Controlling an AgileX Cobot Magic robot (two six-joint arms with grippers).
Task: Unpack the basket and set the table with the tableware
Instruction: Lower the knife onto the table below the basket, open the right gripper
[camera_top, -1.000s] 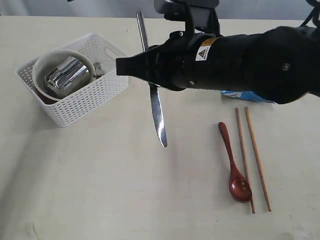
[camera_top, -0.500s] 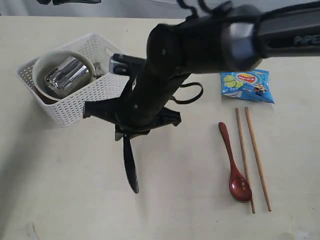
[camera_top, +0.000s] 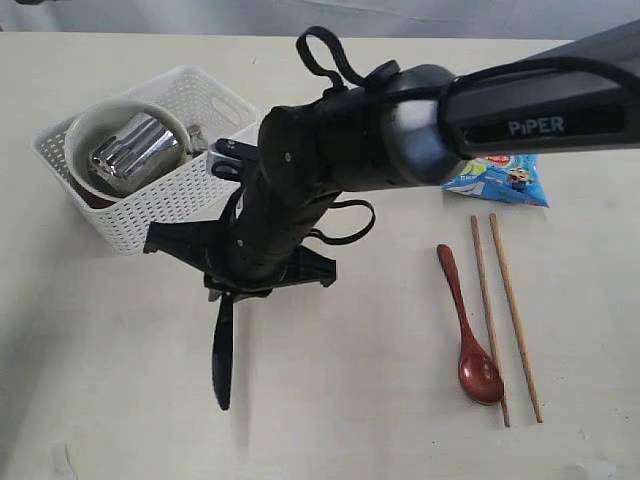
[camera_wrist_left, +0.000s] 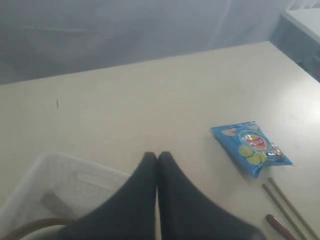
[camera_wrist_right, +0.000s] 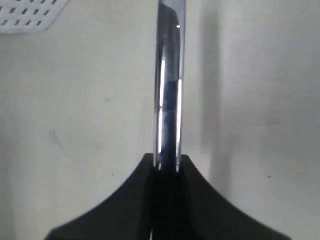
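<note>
My right gripper (camera_top: 230, 292) (camera_wrist_right: 167, 162) reaches across the table (camera_top: 100, 400) and is shut on the steel knife (camera_top: 221, 355) (camera_wrist_right: 169, 75). The blade hangs just above the surface, pointing toward the front edge. At the back left stands the white basket (camera_top: 170, 200) (camera_wrist_left: 60, 175), holding the cream bowl (camera_top: 82, 125) with the steel cup (camera_top: 135, 150) inside it. The red-brown spoon (camera_top: 470, 335) and two chopsticks (camera_top: 505, 310) lie on the right. My left gripper (camera_wrist_left: 157, 156) is shut and empty, above the basket's edge.
A blue snack packet (camera_top: 505, 175) (camera_wrist_left: 250, 147) lies behind the chopsticks. The right arm's black body (camera_top: 380, 130) spans the middle of the table, hiding the surface beneath it. Bare surface shows along the front left.
The right arm has swung left and down with the knife. The blade has gone from the table's middle to the front left.
</note>
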